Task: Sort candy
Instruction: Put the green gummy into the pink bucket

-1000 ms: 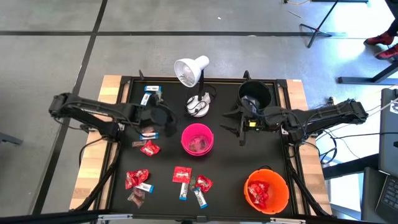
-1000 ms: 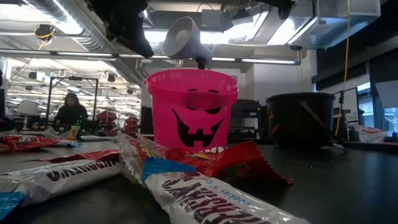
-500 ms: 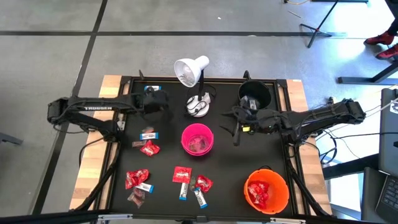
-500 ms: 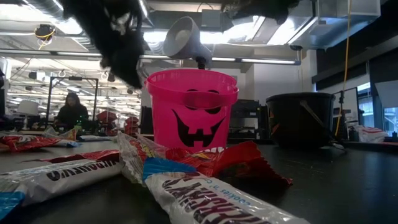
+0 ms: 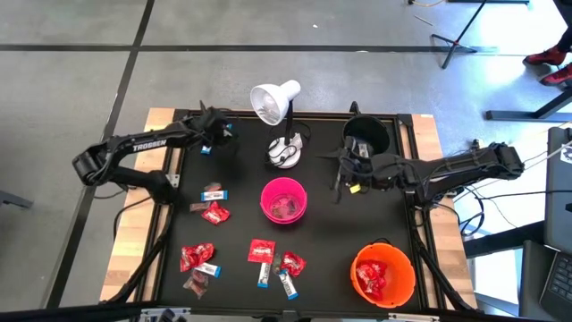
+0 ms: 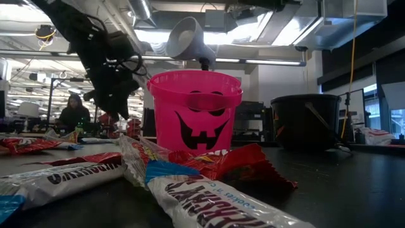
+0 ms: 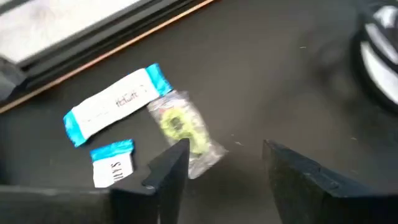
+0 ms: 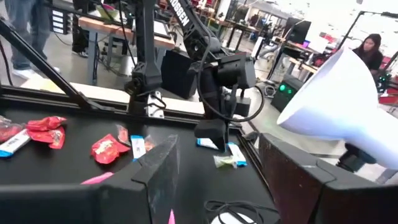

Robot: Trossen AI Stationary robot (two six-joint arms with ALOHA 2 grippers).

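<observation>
The left gripper [image 7: 217, 163] is now reaching to the table's far corner, having swung away from the pink bucket [image 5: 284, 199]; its jaws are standing apart, holding nothing; a clear-wrapped green candy [image 7: 185, 132] is lying just ahead of its fingers, two white-and-blue bars [image 7: 115, 103] lying beside it; the right gripper [image 5: 340, 174] is hovering open near the black bucket [image 5: 366, 136].

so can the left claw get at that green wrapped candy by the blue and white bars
Probably yes. The left claw hangs open just above the green-wrapped candy, nothing lies between them, and the two white-and-blue bars sit right beside it.
</observation>
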